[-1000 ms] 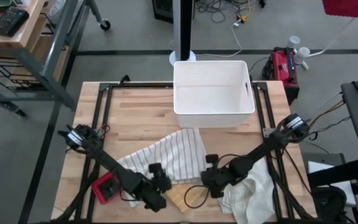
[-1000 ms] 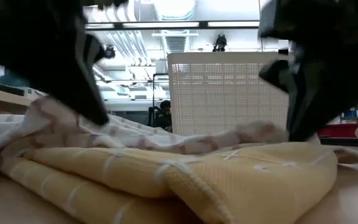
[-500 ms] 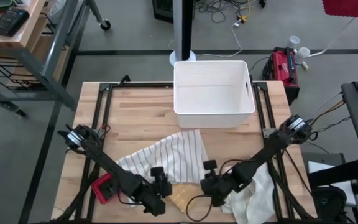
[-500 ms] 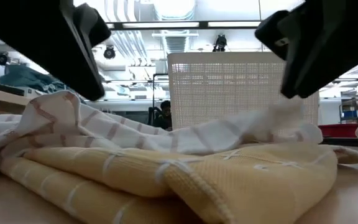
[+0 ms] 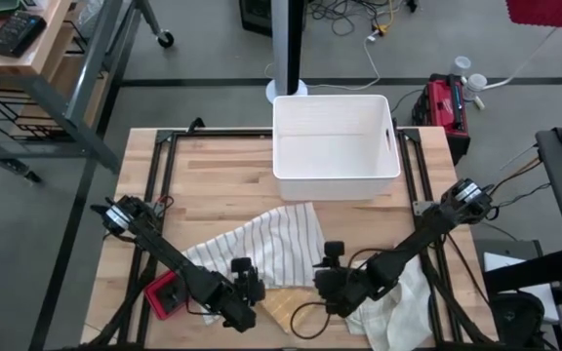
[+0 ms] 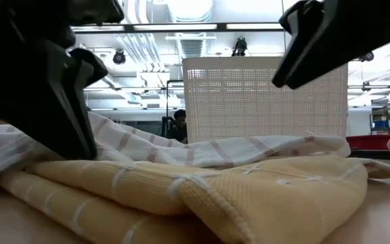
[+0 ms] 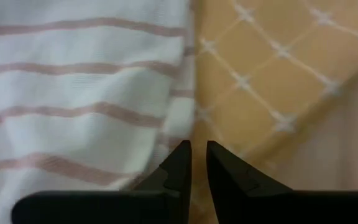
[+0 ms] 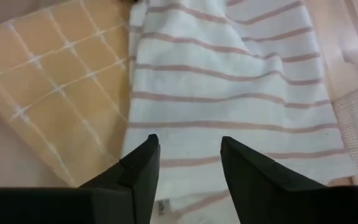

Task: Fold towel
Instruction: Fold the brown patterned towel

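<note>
A white towel with thin reddish stripes [image 5: 266, 244] lies spread on the table. Its near edge [image 6: 202, 152] rests on a folded yellow towel with a white grid [image 5: 279, 310], which lies at the table's near edge. My left gripper [image 7: 199, 152] is low over the striped towel's near left edge, with only a narrow gap between its fingers. My right gripper [image 8: 189, 152] hangs open well above the striped towel's near right part [image 8: 229, 87], with nothing between its fingers. In the high view the two grippers [image 5: 249, 288] [image 5: 324, 278] stand side by side. My left gripper points steeply down at the striped towel's near edge [image 7: 188, 118], where that edge meets the yellow towel [image 7: 272, 68]. Yellow cloth shows in the narrow gap between the fingers. Whether the fingertips touch the cloth I cannot tell.
A white bin [image 5: 335, 146] stands at the table's far side, behind the towels. A crumpled white cloth [image 5: 403, 302] lies under the right arm at the near right. A red object [image 5: 167, 292] sits beside the left arm. Black rails [image 5: 164, 195] run along both table sides.
Both grippers lifted the striped towel's near edge, then opened and let it go. The edge has dropped and now lies slack over the yellow towel. My right gripper has risen and stays high. My left gripper has sunk back down to the cloth.
</note>
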Robot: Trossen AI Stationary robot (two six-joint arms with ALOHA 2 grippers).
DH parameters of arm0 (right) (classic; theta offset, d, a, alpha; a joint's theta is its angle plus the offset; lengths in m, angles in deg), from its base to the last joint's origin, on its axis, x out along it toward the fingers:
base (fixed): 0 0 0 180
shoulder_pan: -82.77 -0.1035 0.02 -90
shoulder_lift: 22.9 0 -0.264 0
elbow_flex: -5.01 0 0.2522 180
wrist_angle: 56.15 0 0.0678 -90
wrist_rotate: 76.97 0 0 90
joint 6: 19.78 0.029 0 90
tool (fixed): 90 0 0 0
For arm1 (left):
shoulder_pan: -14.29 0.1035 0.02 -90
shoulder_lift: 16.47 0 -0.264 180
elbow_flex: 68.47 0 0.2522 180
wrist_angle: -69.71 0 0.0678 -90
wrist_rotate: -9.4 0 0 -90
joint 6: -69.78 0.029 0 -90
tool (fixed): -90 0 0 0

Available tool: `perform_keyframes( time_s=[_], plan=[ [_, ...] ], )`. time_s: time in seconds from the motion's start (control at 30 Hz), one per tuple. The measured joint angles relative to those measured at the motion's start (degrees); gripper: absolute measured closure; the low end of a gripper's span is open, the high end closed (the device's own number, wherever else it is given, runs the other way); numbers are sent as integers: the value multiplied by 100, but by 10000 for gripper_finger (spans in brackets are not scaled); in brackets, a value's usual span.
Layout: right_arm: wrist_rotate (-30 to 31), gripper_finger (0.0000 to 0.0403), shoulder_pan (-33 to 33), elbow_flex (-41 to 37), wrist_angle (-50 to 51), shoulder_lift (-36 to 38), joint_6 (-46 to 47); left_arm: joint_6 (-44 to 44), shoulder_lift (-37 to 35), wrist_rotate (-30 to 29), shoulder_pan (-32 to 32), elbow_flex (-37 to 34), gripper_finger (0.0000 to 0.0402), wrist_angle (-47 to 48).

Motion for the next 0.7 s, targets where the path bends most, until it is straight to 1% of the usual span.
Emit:
perform_keyframes(
  time_s=[0.1,0.2,0.3,0.37,0.43,0.57,0.7],
  plan=[
    [13,236,8,0,-32,0,19,-95,35,-177,35,-113,361,8],
    [8,240,4,0,-78,0,35,-35,37,-309,35,-62,361,-51],
    [27,245,5,-1,-119,0,37,223,37,-464,-7,96,361,-46],
    [163,248,6,-16,-220,-1,37,446,31,-543,-13,146,361,-35],
    [256,250,8,-22,-279,-2,35,469,31,-537,-14,112,361,53],
    [305,252,7,-68,-381,-2,44,330,31,-331,11,17,358,63],
    [306,248,8,-123,-405,-7,99,259,31,-319,9,9,334,53]
  ],
)
